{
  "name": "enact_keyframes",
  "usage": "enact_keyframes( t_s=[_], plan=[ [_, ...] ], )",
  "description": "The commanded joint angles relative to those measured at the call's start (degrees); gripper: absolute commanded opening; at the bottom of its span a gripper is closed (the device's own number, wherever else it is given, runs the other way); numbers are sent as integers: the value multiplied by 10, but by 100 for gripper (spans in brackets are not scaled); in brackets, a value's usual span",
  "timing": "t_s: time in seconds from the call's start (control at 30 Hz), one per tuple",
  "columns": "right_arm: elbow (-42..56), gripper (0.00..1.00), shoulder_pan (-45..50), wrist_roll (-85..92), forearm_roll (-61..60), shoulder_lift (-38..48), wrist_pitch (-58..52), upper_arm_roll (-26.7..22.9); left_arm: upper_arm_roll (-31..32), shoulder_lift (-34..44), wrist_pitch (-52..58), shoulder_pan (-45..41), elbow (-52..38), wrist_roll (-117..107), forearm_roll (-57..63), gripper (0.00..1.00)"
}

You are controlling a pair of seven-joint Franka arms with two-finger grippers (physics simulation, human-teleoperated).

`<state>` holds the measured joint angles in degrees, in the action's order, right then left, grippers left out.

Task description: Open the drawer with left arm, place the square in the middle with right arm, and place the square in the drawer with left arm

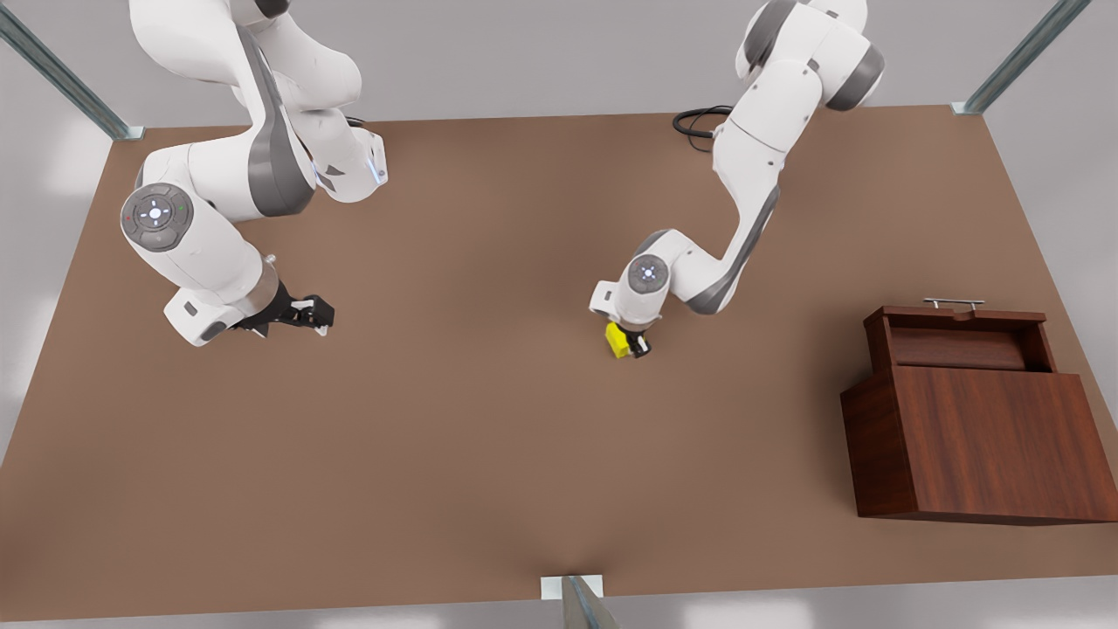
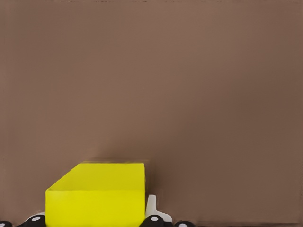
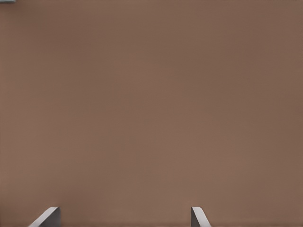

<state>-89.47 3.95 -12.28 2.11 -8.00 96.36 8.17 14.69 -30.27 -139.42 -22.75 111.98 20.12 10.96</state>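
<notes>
Brown tabletop, left gripper clamped on half-hidden square, right gripper spread, waiting, drawer open.

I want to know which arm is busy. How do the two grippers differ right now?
The left gripper is shut on the yellow square mid-table; the right gripper is open with nothing in it. The left points down at the table; the right tilts sideways, waiting at the front view's left. Both are black.
</notes>
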Motion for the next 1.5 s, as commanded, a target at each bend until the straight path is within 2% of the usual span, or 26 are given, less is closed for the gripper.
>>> enact_keyframes(
  t_s=[0.0,0.1,0.23,0.33,0.4,0.47,0.6,0.87,1.13,1.17,1.4,1.43,1.47],
  plan=[
    [0,100,0,0,0,0,0,0,0,6,7,1,0,-16,-14,68],
    [0,100,0,1,0,0,0,0,-21,76,67,9,0,-196,-21,68],
    [0,100,0,0,0,0,-1,0,-111,210,201,75,-2,-312,-81,69],
    [0,100,0,1,0,0,-1,0,-145,249,261,149,-1,-333,-89,71],
    [0,100,0,0,0,0,-1,0,-181,271,339,154,3,-326,-89,71],
    [0,100,0,0,0,0,-1,0,-218,289,347,155,14,-315,-82,71],
    [0,100,0,0,0,0,-1,0,-222,288,344,250,13,-177,-79,72],
    [0,100,0,0,0,0,-1,0,-222,229,270,357,-15,-116,-61,72],
    [0,100,-2,1,0,0,-3,0,-222,185,265,378,-49,-79,-44,72],
    [2,100,-2,-1,0,-1,1,0,-222,172,267,386,-79,-78,-45,72],
    [43,100,-38,2,1,-16,-32,-14,-222,123,265,389,-135,-78,-42,72],
    [48,100,-41,6,2,-14,-56,-14,-222,118,263,389,-135,-79,-43,73],
    [47,100,-49,27,1,-14,-66,-17,-222,116,257,389,-135,-80,-43,89]
  ],
)
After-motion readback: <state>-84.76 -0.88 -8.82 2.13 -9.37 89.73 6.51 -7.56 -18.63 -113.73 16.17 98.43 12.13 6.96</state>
